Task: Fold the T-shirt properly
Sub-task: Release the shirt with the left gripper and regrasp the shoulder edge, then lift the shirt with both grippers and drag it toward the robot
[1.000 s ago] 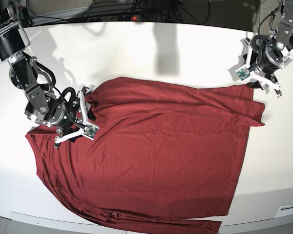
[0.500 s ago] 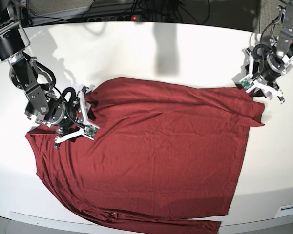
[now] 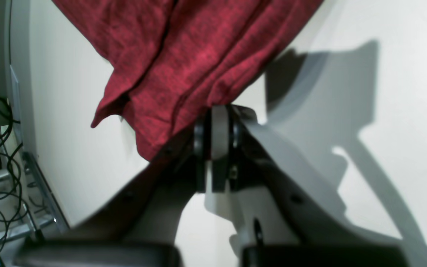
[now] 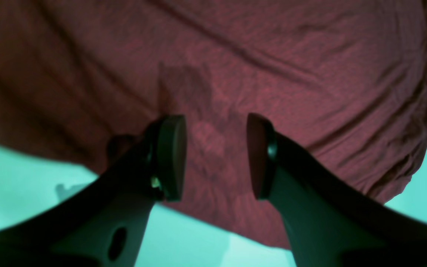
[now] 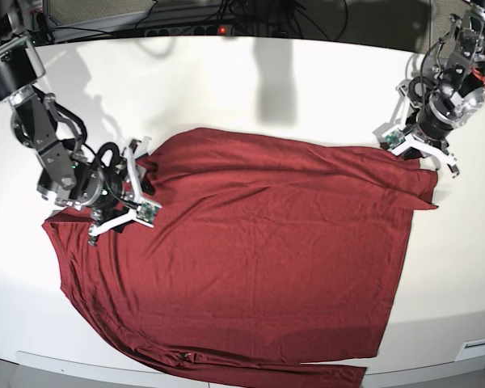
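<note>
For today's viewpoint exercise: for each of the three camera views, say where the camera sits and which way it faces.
Base: overhead, looking down at the table, T-shirt and both arms.
Left wrist: behind the left gripper, facing its shut jaws pinching the shirt's edge.
Right wrist: behind the right gripper, facing its open jaws over the fabric.
Shared: all three show the T-shirt.

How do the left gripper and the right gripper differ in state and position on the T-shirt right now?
The left gripper is shut on the edge of the T-shirt; the right gripper stands open, fabric showing between its pads. The left sits at a corner beside bare table; the right is over the cloth near its edge. Both are low at the shirt.
</note>
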Action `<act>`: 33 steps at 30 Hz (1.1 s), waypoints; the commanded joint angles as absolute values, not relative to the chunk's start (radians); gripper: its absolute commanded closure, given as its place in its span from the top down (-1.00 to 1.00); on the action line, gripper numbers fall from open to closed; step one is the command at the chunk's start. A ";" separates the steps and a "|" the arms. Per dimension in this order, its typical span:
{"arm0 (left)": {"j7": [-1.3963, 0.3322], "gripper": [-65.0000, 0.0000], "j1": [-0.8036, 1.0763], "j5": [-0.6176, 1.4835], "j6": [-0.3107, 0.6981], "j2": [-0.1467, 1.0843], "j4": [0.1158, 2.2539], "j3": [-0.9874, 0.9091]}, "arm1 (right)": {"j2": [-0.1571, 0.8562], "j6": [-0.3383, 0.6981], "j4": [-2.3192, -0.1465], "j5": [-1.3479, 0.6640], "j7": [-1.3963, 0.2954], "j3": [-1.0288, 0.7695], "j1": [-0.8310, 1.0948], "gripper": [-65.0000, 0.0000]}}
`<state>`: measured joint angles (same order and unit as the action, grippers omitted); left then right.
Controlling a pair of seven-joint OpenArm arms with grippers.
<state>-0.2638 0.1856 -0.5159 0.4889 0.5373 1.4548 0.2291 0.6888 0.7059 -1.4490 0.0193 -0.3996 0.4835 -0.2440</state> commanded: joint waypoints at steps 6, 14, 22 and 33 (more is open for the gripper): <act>-0.369 -1.00 0.202 -0.496 0.543 0.546 1.440 0.233 | 0.830 0.698 -1.552 -0.113 -0.502 0.472 -0.268 -0.20; -0.381 -1.00 0.196 -0.498 0.542 0.524 1.440 0.233 | 0.911 0.698 -1.557 -0.068 -0.469 0.536 -0.190 -0.04; -0.397 -1.00 0.194 -0.498 0.542 0.511 1.440 0.232 | 0.896 0.698 -1.553 0.321 -0.252 0.725 -0.189 0.08; -0.400 -1.00 0.194 -0.498 0.542 0.511 1.440 0.231 | 0.758 0.698 -1.369 0.420 -0.261 0.767 -0.188 -0.03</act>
